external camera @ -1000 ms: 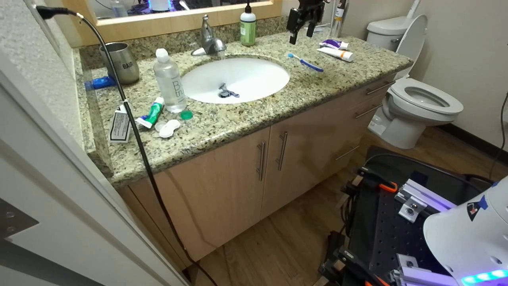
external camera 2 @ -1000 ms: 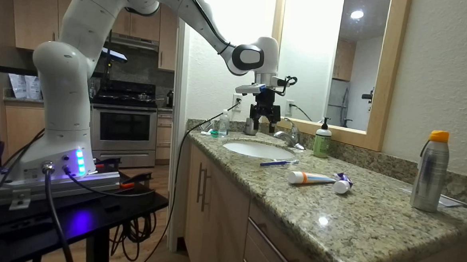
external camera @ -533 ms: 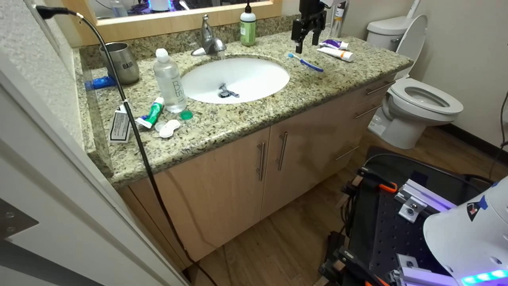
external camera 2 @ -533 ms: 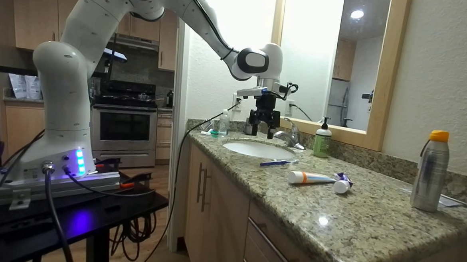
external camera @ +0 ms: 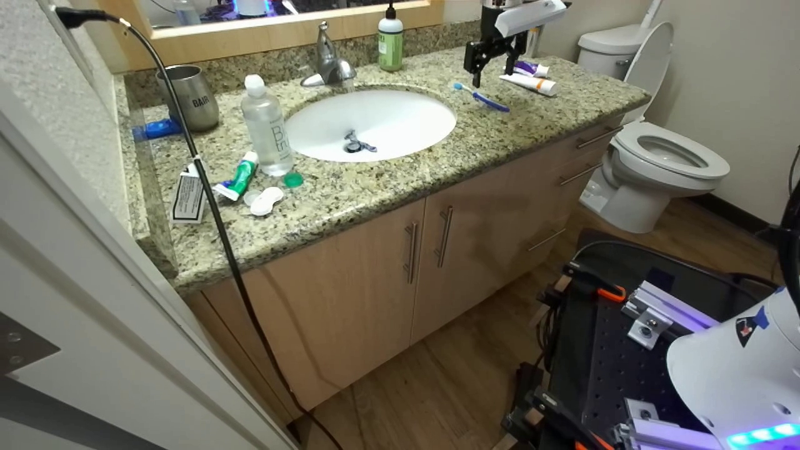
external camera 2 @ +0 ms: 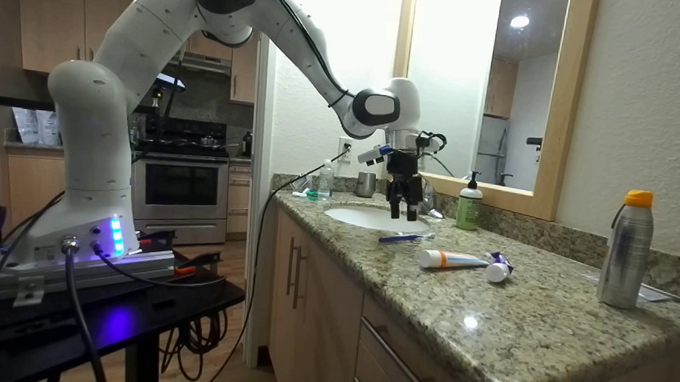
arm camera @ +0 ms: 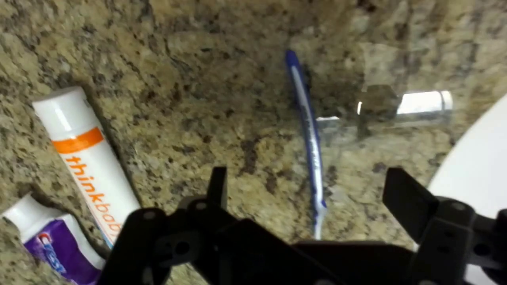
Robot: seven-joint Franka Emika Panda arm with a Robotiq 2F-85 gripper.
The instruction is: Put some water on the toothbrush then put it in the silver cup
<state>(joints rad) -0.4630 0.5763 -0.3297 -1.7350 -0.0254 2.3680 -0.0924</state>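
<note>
Wrist view: The Robotiq gripper (arm camera: 311, 185), jaws wide and empty, hangs above a blue-and-white toothbrush (arm camera: 312, 140) on the granite counter (arm camera: 178, 118) beside the sink (arm camera: 475, 166), pickup apparently the current step, calling for a descent to clasp its handle (arm camera: 305, 107).

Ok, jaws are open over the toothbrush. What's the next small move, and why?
I'd probably ease straight down with the jaws open: in an exterior view the gripper appears to hang above the granite countertop, and in the wrist view the toothbrush runs lengthwise through the gap between the jaws, so closing lower down should catch it.
</note>
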